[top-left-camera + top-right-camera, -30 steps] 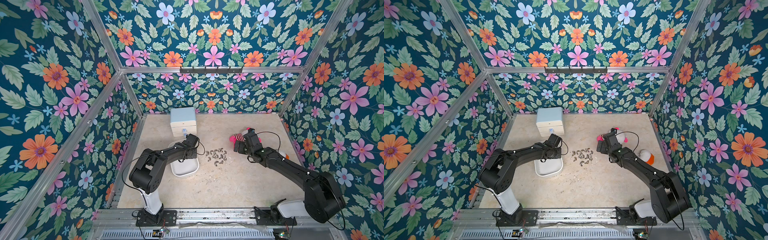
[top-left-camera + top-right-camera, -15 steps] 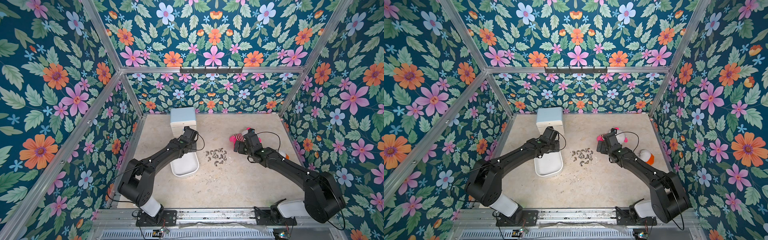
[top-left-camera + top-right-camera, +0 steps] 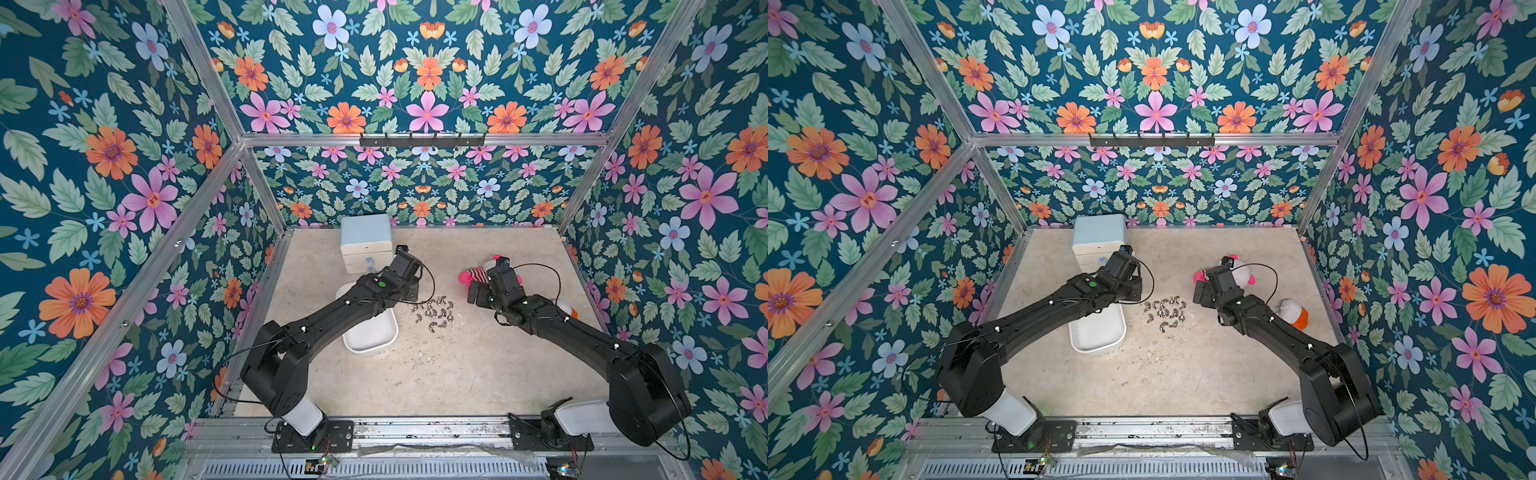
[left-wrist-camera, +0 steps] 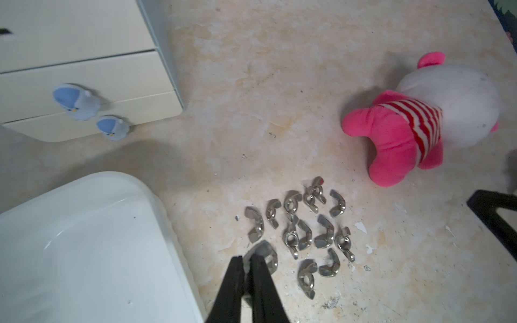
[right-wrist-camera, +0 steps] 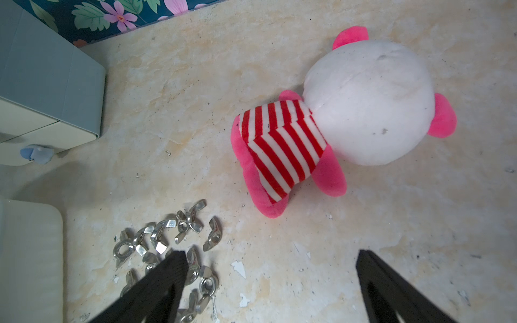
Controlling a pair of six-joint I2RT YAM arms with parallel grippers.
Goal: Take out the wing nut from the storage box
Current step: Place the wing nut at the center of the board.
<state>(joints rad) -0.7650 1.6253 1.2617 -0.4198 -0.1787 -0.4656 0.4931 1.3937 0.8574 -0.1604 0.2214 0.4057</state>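
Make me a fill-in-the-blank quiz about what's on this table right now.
The left end effector is ___ on a wing nut.
The right end effector stands ___.
The other wing nuts lie ___ the storage box.
The plush toy wears red and ___ stripes.
Missing: shut, open, outside, white.

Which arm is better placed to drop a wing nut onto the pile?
Left. The left gripper is shut on a wing nut, outside the storage box and beside the pile. The right gripper is open and empty.
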